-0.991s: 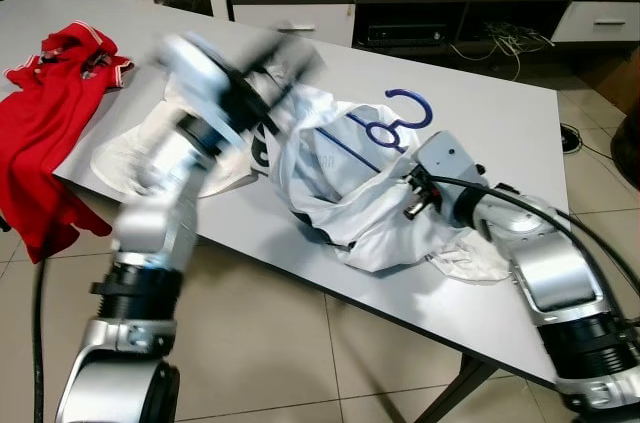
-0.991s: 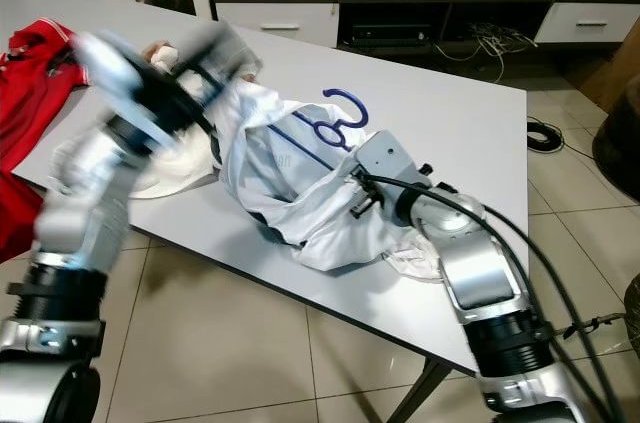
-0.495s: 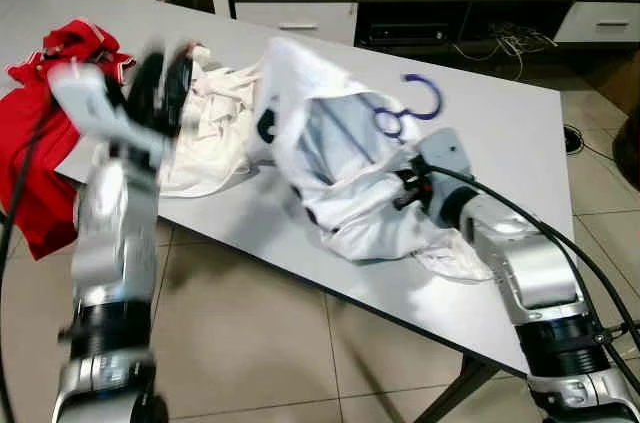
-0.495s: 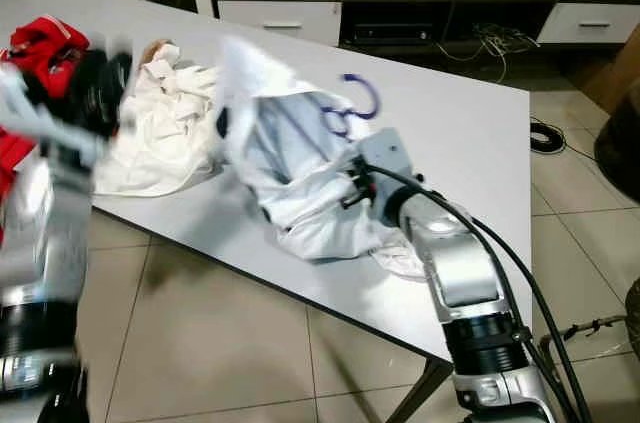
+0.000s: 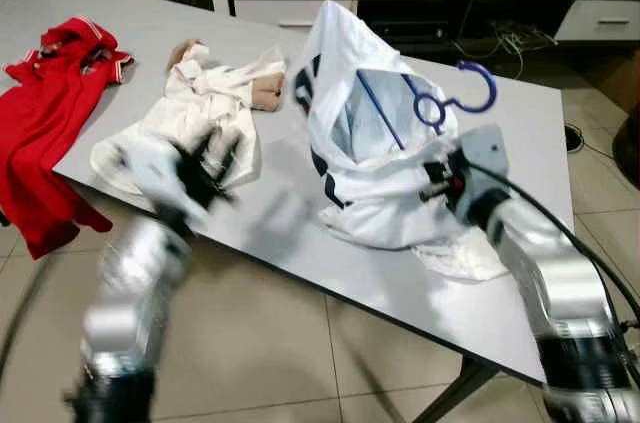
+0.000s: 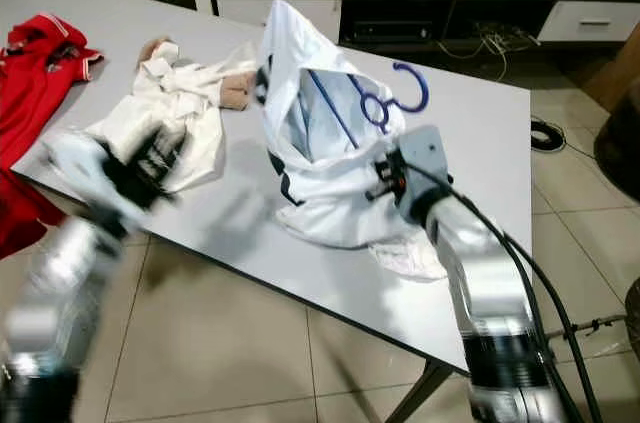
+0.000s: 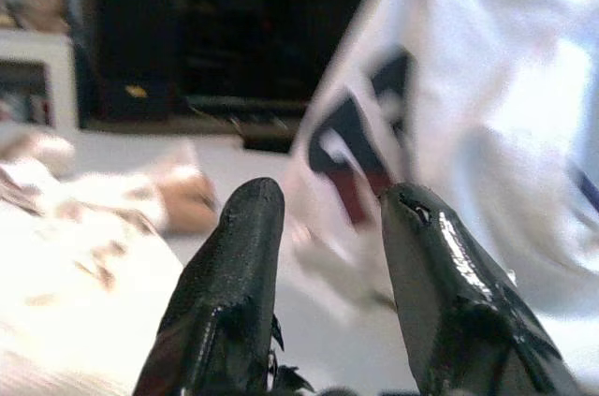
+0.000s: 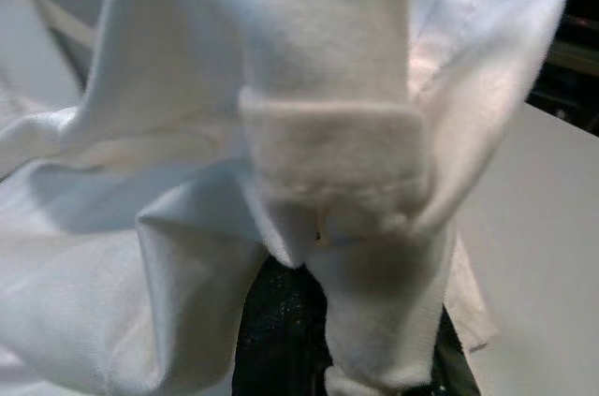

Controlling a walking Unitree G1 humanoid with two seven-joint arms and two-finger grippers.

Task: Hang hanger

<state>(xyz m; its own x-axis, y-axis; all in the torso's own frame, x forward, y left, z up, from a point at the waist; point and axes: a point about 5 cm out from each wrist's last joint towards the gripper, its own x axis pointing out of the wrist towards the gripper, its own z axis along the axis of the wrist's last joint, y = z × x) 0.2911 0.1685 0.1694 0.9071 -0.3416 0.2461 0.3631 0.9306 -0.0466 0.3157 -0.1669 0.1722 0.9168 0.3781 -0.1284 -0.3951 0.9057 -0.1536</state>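
Note:
A white shirt (image 5: pixel 365 143) on a blue hanger (image 5: pixel 440 103) stands bunched up on the grey table (image 5: pixel 520 133), the hanger's hook pointing up and to the right. My right gripper (image 5: pixel 432 183) is at the shirt's right side, shut on the fabric. White cloth (image 8: pixel 318 162) drapes over its fingers in the right wrist view. My left gripper (image 5: pixel 215 155), blurred, is low near the table's front edge, left of the shirt and apart from it. It is open (image 7: pixel 328 204) with nothing between its fingers.
A cream garment (image 5: pixel 205 108) lies left of the shirt, and a red shirt (image 5: pixel 50 108) hangs over the table's left end. A dark TV cabinet (image 5: pixel 450 13) stands behind the table. Tiled floor (image 5: pixel 280 363) lies in front.
My left gripper has let go of the shirt and swung down to the left front of the table. The right gripper has raised the shirt and hanger more upright.

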